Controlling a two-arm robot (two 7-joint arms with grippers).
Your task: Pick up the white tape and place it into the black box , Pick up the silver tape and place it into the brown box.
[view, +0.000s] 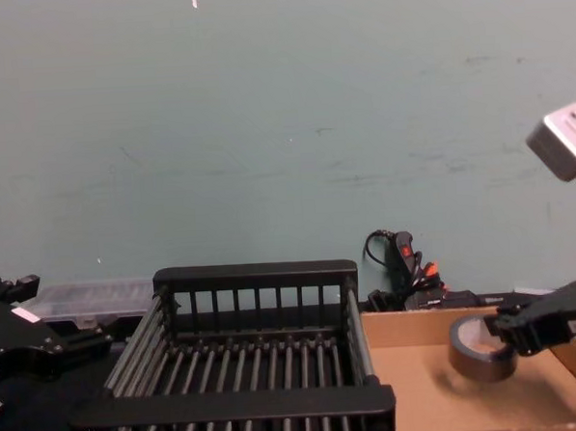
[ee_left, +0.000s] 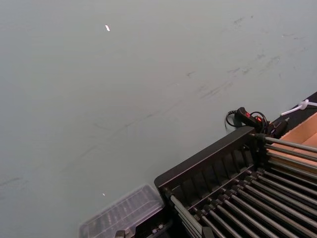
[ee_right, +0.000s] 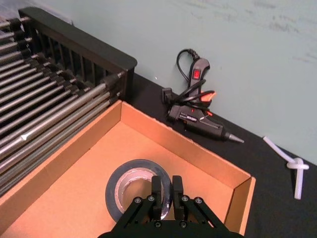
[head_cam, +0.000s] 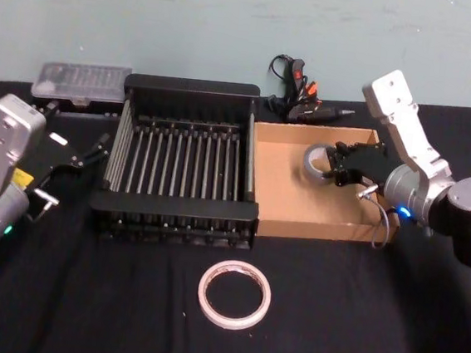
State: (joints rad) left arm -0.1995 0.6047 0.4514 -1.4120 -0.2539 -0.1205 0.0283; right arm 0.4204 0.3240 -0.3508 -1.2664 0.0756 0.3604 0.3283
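The counter (head_cam: 80,312) is covered in black cloth and backs onto a pale green wall bearing scuffs. All positions below are given relative to the black box (head_cam: 182,171).

The black box stands mid-counter with nothing inside it, its slatted floor bare, so the first half of the task is judged outstanding. The brown box (head_cam: 276,185) sits touching the black box's right side, open top upward, presumably set there so both containers are within reach.

A clear plastic case (head_cam: 82,82) lies behind the black box's left rear corner. A glue gun (head_cam: 297,95) with its coiled lead lies behind the right rear corner, against the wall; neither belongs to the task.

The left pincer (head_cam: 96,151) is parked just left of the black box; it carries nothing and looks parted, though the view of it is poor.

The right pincer (ee_right: 167,191) hangs over the brown box, to the right of the black box, clenched across the wall of the silver tape (ee_right: 133,186), one finger inside the core and one outside. The roll appears low over the cardboard floor, possibly resting on it. The grip is judged to be the final hold before release.

The white tape (head_cam: 234,295) lies flat on the cloth in front of the black box, well apart from both pincers and untouched.
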